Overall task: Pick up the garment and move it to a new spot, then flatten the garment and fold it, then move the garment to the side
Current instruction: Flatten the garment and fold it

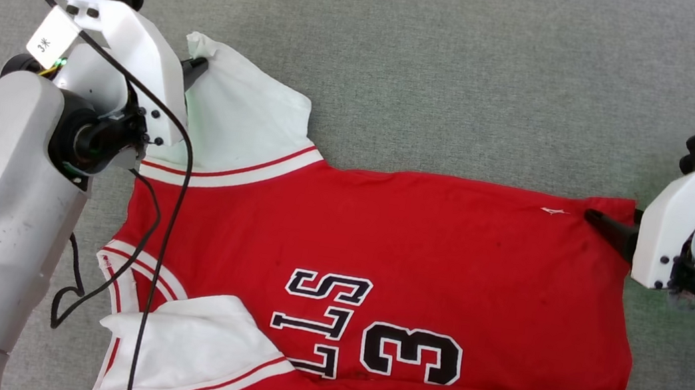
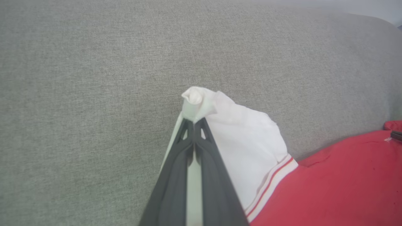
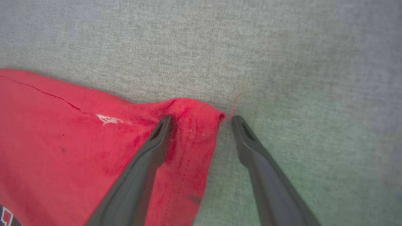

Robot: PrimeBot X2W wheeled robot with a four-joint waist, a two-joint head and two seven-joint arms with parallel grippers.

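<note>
One garment (image 1: 383, 226) lies spread flat on a grey woven surface (image 1: 471, 70). It is a bright red jersey with black, white-outlined lettering and a single large "3" (image 1: 410, 354) on its body. It has two white sleeves. One sleeve (image 1: 245, 108) points up the head view and the other sleeve (image 1: 194, 336) is at the lower left. Each meets the red along a white band carrying a thin red stripe. One small white logo (image 1: 553, 211) sits near the hem corner on the robot's right.

There are two end effectors. The left end effector (image 2: 194, 124) is closed, its two dark fingers pinched together on the bunched tip of the upper white sleeve. The right end effector (image 3: 201, 118) is open and grips nothing. One finger rests over the red hem corner and the other is on the grey surface just beside it, so the corner sits between them.
</note>
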